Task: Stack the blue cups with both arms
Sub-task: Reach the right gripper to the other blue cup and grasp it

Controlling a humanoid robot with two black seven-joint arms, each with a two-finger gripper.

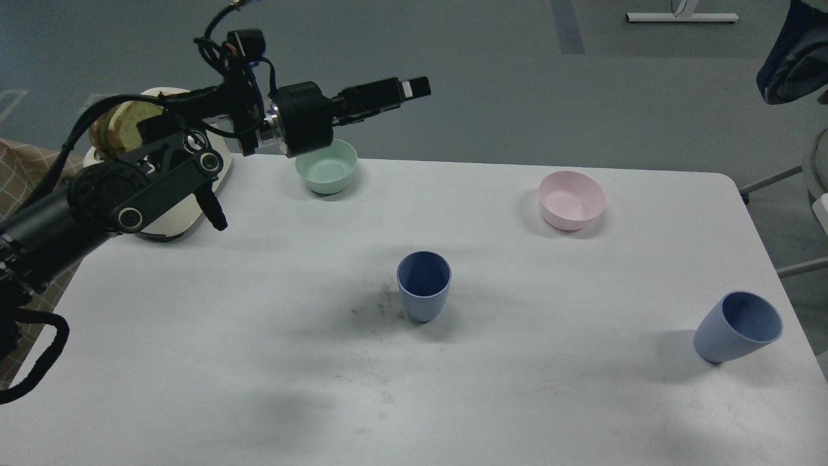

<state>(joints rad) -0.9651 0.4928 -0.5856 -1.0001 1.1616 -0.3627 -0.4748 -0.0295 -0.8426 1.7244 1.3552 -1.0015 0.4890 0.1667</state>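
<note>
One blue cup [424, 285] stands upright at the middle of the white table [259, 336]. The second blue cup [737, 327] stands near the table's right edge, its mouth leaning to the right in this view. My left arm comes in from the left and is raised above the table's far left corner. Its gripper [411, 88] points right, high over the mint-green bowl [326, 167] and far from both cups. It holds nothing, and its dark fingers cannot be told apart. My right arm is out of view.
A pale pink bowl [572, 199] sits at the back right. A cream appliance [174, 207] with bread slices [119, 126] stands at the back left corner, partly behind my left arm. Dark scuff marks lie left of the middle cup.
</note>
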